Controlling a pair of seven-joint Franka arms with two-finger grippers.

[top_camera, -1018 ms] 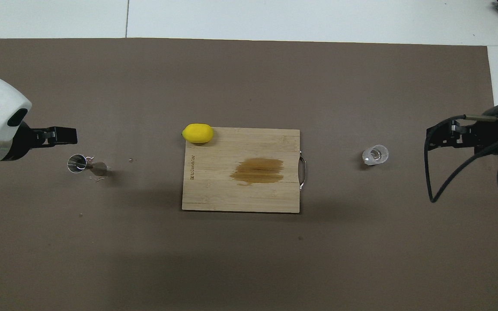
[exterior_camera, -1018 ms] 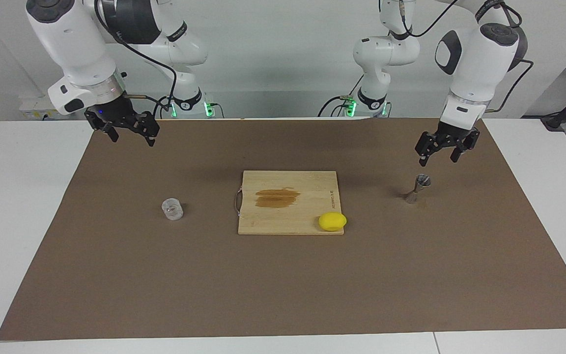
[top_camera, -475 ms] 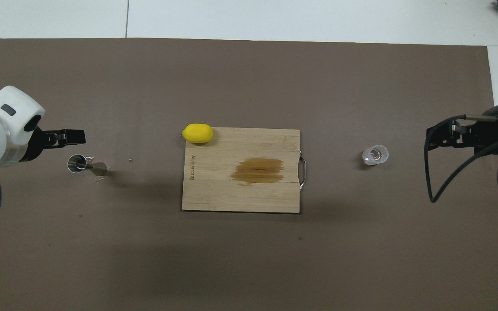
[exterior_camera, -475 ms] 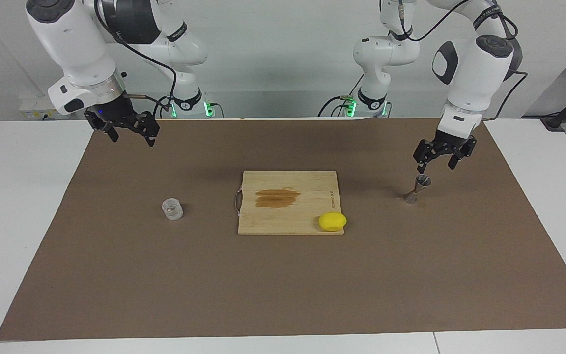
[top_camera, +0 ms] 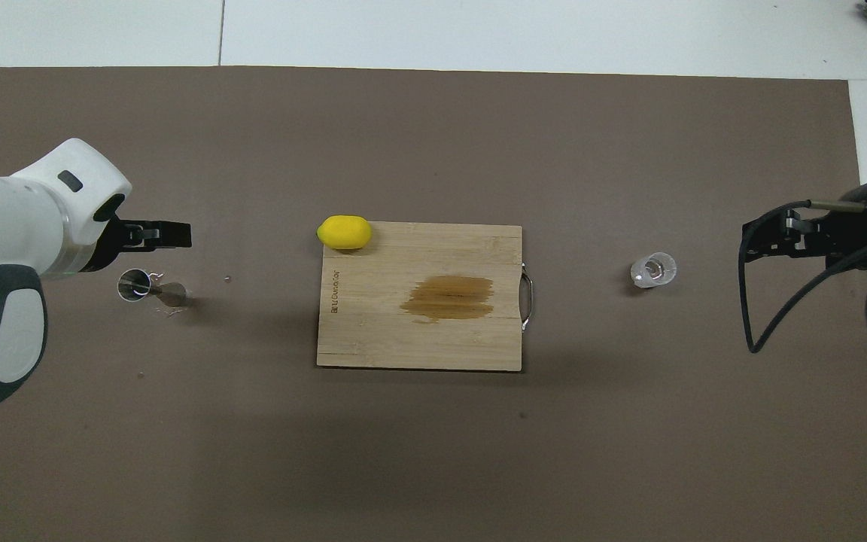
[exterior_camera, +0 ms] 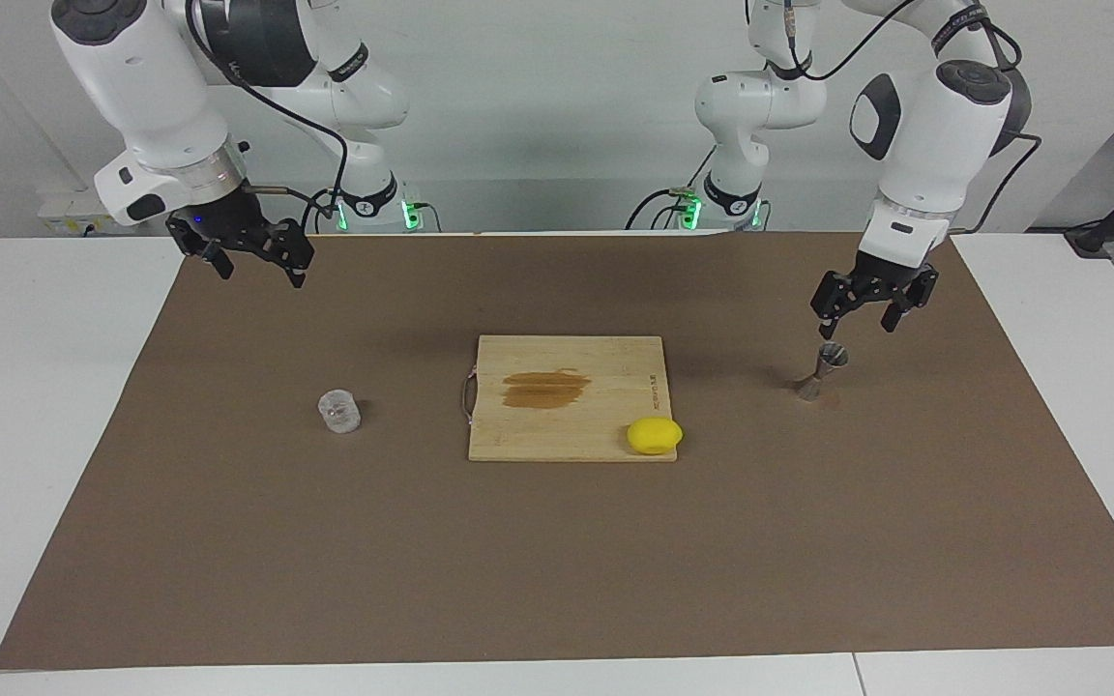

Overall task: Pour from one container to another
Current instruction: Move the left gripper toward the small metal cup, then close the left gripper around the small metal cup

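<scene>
Open brown mat (exterior_camera: 557, 561) is lying all around the clear cup (exterior_camera: 339, 411), leaving every side free for a gripper. The cutting board (exterior_camera: 567, 398) and its lemon (exterior_camera: 655, 435) are sitting between cup and metal jigger (exterior_camera: 821, 371). The left gripper (exterior_camera: 860, 321), jaws apart, is hanging well above the jigger's mouth and slightly to one side, not crowding it.

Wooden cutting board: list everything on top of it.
On the wooden cutting board sit a yellow lemon at one corner, overhanging its edges, and a brown stain mid-board. Nothing else; no part is covered.
</scene>
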